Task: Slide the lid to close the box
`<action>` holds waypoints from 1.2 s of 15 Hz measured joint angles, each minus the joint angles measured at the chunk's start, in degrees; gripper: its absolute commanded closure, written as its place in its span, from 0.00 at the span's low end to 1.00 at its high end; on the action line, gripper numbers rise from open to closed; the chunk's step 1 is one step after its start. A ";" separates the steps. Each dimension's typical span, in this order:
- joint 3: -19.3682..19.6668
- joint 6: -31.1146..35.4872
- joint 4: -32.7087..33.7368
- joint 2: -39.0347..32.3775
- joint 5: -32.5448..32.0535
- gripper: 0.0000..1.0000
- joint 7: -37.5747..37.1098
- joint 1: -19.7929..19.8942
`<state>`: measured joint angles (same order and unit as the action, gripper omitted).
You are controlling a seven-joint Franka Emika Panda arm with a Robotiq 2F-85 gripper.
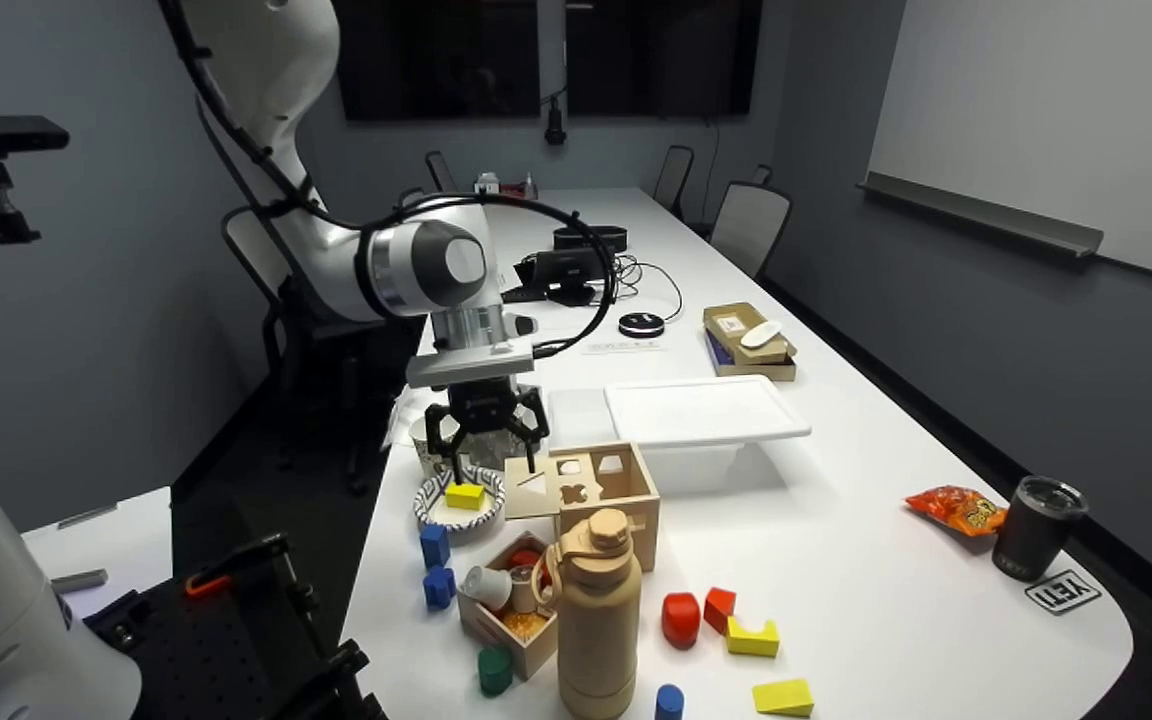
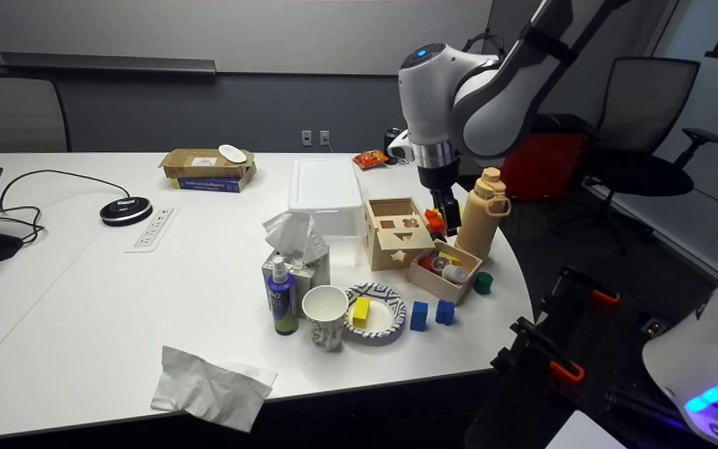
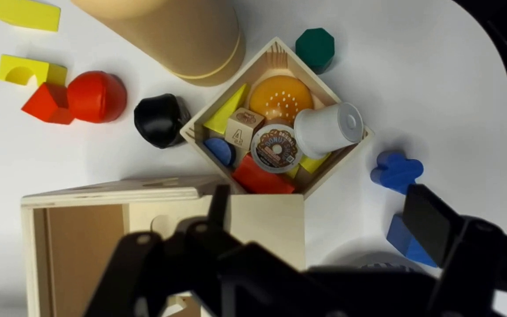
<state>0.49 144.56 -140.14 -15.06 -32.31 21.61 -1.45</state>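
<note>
The box is pale wood with shape holes in its sides. It also shows in an exterior view and in the wrist view. Its top is partly open. The lid, a thin pale panel, sticks out past one side of the box, also seen in an exterior view and in the wrist view. My gripper is open with nothing held. In the wrist view one finger overlaps the lid and the other lies beyond its outer edge. I cannot tell if a finger touches the lid.
A tan bottle stands by a small wooden tray of toys. A patterned plate holds a yellow block. Blue blocks, red and yellow blocks, and a white-lidded tub surround the box.
</note>
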 measured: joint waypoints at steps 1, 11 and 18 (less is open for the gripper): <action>0.10 1.39 0.01 -1.12 -1.75 0.00 -2.21 -0.16; 4.64 12.17 2.80 -9.03 -15.88 0.00 -27.70 -6.73; 11.55 13.76 4.68 -13.11 -33.22 0.00 -48.65 -13.01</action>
<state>12.04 158.32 -135.46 -28.18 -65.53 -27.05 -14.46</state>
